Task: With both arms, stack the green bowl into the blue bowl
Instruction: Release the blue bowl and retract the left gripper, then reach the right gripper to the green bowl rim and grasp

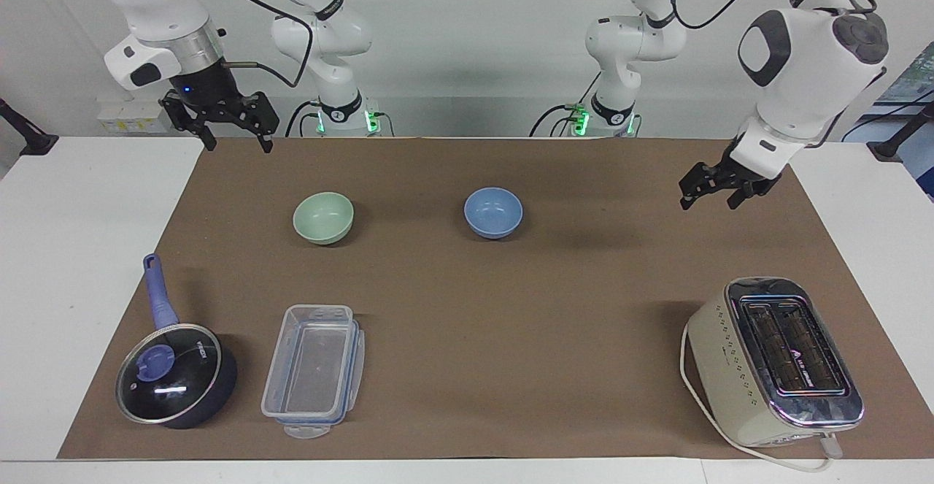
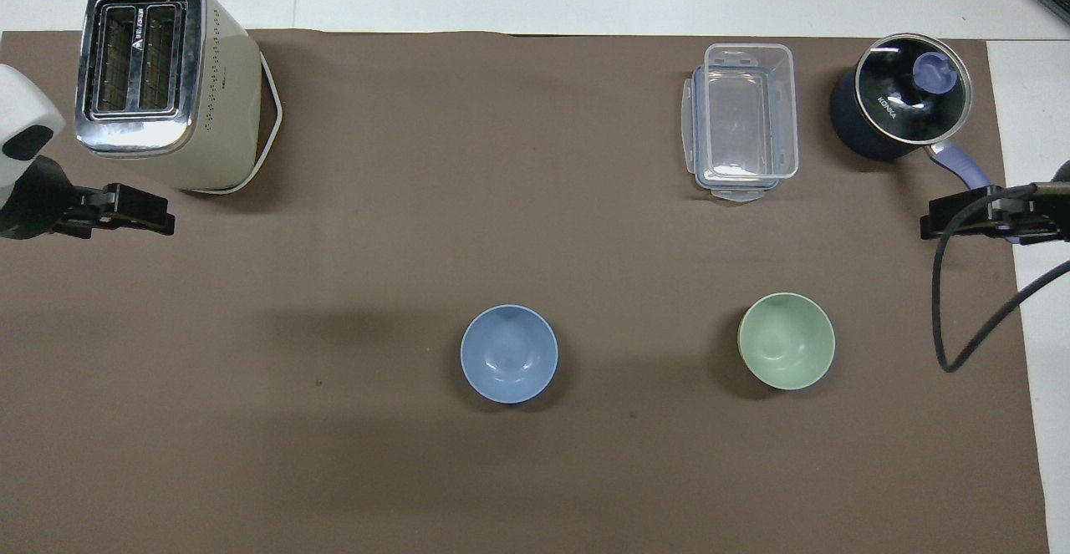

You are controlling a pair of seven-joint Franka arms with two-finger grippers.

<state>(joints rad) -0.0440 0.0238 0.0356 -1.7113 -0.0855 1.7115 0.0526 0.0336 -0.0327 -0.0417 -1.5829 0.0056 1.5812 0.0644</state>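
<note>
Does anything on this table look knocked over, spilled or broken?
Nothing stands out. The green bowl and blue bowl sit upright and apart, and the toaster, container and lidded pot look intact.

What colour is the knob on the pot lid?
Periwinkle blue knob, matching the handle; clearest in the overhead view.

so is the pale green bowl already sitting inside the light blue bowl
No, the small round pale green bowl sits by itself on the brown mat, apart from the small round light blue bowl, which is empty.
</note>
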